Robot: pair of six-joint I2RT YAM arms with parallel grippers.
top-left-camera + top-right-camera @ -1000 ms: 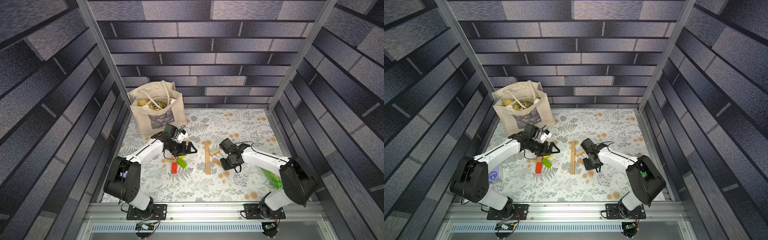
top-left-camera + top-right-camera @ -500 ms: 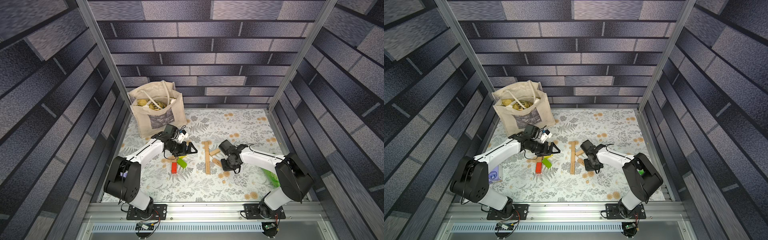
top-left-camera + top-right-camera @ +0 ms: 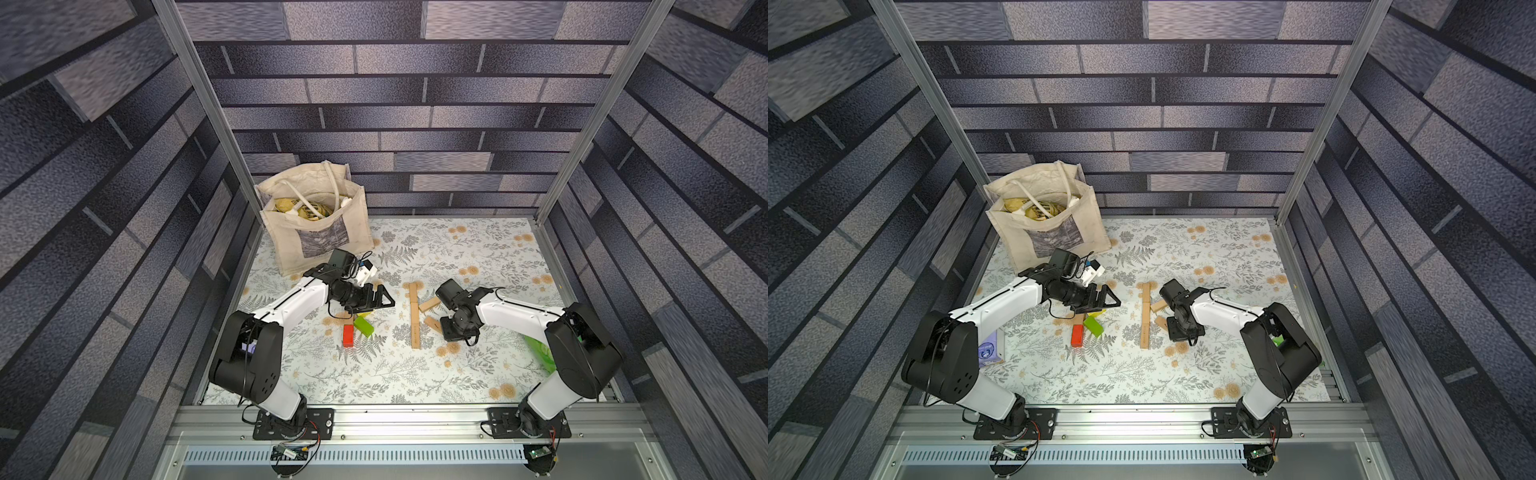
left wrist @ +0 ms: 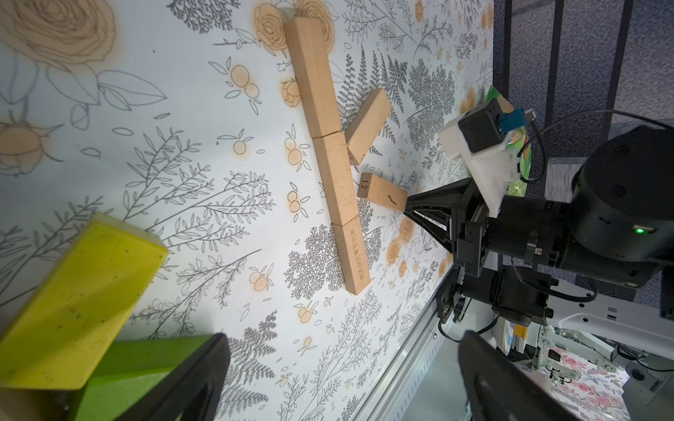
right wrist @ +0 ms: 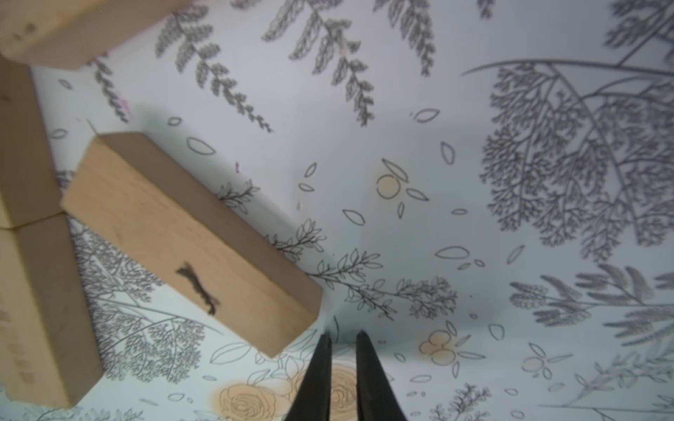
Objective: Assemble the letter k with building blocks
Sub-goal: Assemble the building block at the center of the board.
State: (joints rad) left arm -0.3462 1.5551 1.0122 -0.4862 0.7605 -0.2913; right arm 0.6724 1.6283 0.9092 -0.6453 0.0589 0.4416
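Tan block point(image 5: 189, 237) lies beside closed right pincer point(image 5: 343, 333); left pincer point(image 4: 344, 339) hovers agape.

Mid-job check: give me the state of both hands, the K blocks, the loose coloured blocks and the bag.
left hand, open, empty.
right hand, shut, empty, tips at the lower slanted block outer end.
spine, three tan blocks flat, end to end.
upper slanted block, flat, touching spine.
lower slanted block, flat, angled off spine's middle.
yellow block, tilted, leaning on green block.
red block, flat, loose.
tote bag, upright, open.
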